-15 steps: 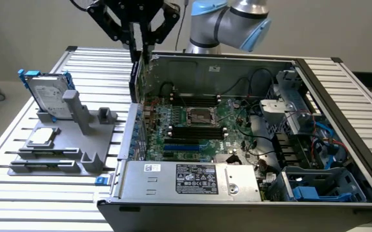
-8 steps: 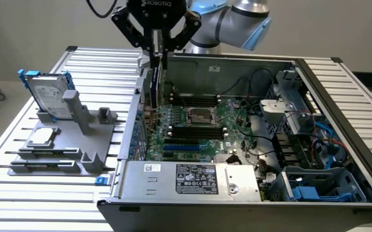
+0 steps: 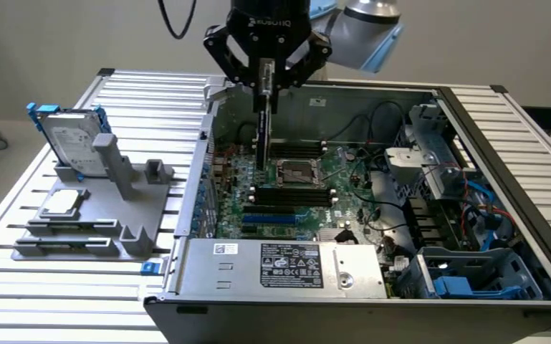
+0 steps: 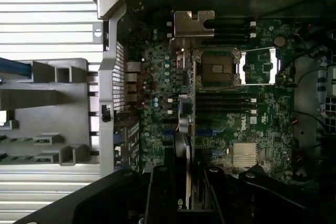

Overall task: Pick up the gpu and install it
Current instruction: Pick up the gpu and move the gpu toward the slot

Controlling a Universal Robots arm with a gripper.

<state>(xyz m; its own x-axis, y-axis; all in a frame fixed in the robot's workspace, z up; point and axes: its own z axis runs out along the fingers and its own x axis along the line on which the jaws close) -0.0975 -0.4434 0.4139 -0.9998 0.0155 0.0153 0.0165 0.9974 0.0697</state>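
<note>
The gripper (image 3: 267,77) hangs over the open case (image 3: 504,179), its two black fingers (image 3: 244,61) closed on the top edge of the gpu (image 3: 264,129). The card hangs upright and edge-on in the exterior view, a thin dark strip running down from the fingers toward the motherboard (image 3: 352,204). Its lower end sits in line with the CPU socket (image 3: 294,170); whether it touches the board cannot be told.

In the wrist view the gripper (image 4: 186,187) clamps the gpu (image 4: 182,140) from both sides. The card's silver bracket (image 4: 193,23) lies at the far end, beside the socket (image 4: 218,69) and close to the case wall.

On the slatted table (image 3: 26,287), toward the exterior view's left, a grey rack (image 3: 132,208) stands well apart from the gripper. It holds a hard drive (image 3: 69,140) upright in a blue frame and a small square chip (image 3: 62,203) lying flat. A silver power supply (image 3: 285,266) fills the case's near edge.
</note>
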